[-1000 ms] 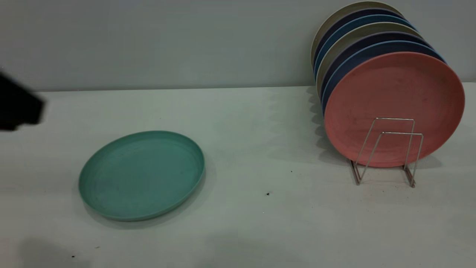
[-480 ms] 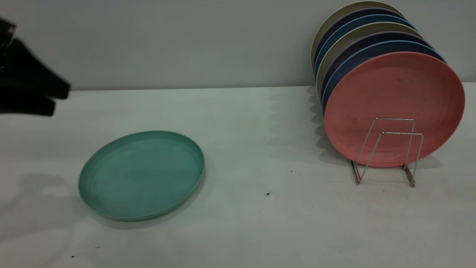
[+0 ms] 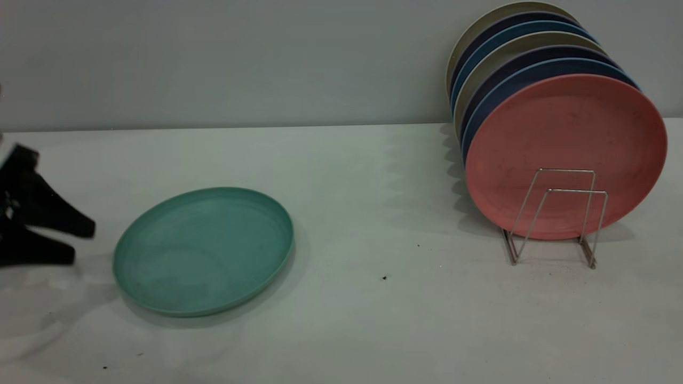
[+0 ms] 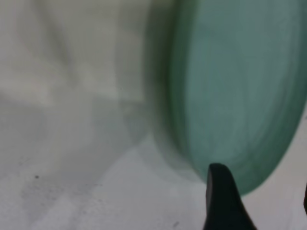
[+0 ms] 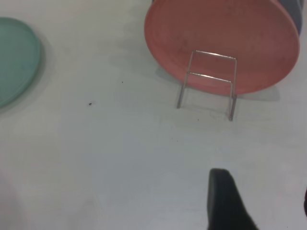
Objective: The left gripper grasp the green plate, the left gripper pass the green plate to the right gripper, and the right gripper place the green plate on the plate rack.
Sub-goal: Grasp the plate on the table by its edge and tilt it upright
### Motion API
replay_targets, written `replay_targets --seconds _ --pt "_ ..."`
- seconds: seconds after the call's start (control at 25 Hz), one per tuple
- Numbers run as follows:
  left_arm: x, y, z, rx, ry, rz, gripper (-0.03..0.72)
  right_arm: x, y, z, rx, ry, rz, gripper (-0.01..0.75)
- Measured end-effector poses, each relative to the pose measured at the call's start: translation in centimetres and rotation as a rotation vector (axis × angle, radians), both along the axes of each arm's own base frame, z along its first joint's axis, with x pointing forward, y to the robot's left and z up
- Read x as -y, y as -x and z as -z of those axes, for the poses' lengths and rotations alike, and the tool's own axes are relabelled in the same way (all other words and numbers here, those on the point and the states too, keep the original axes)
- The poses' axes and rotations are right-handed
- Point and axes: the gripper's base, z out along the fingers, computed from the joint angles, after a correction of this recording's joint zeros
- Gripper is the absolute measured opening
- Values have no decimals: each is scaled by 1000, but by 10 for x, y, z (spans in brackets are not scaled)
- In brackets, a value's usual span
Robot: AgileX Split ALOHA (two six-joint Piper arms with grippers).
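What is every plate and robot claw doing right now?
left gripper: open, low beside the green plate, not touching it.
green plate: lying flat on the table, rim up, not held.
pink plate: standing on edge, frontmost in the plate rack.
other plates: standing on edge in a row behind the pink plate.
plate rack: upright, its front loops free.
right gripper: above the table near the rack, holding nothing.
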Motion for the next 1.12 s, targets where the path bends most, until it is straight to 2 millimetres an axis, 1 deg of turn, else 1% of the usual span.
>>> replay_targets --seconds 0.16,0.28,0.44,0.52,0.56,0.64,0.68,0.76,0.84,0.92,1.04,1.12 --pt "4 -1 25 -14 34 -38 433 0 0 0 2 0 1 411" --pt "13 -3 42 -21 52 -50 433 0 0 0 2 0 1 411" --pt "27 -4 56 -20 38 -28 433 0 0 0 4 0 2 411" --pt "32 -5 58 -16 38 -21 423 0 0 0 4 0 2 411" --pt "35 -6 58 -14 34 -16 407 0 0 0 4 0 2 411" --pt "36 -6 59 -15 26 -14 344 0 0 0 4 0 1 411" --pt "37 -6 60 -15 22 -13 286 0 0 0 4 0 1 411" --pt "36 -6 60 -15 13 -14 138 0 0 0 4 0 1 411" --pt "36 -6 61 -15 8 -15 48 0 0 0 4 -5 2 411" --pt "35 -6 61 -16 1 -14 20 -1 0 -1 4 -28 5 411" --pt "33 -8 59 -7 -34 -20 17 -5 -3 0 -13 -93 8 411" --pt "29 -12 50 22 -75 -27 17 -8 -10 4 -46 -137 -4 411"
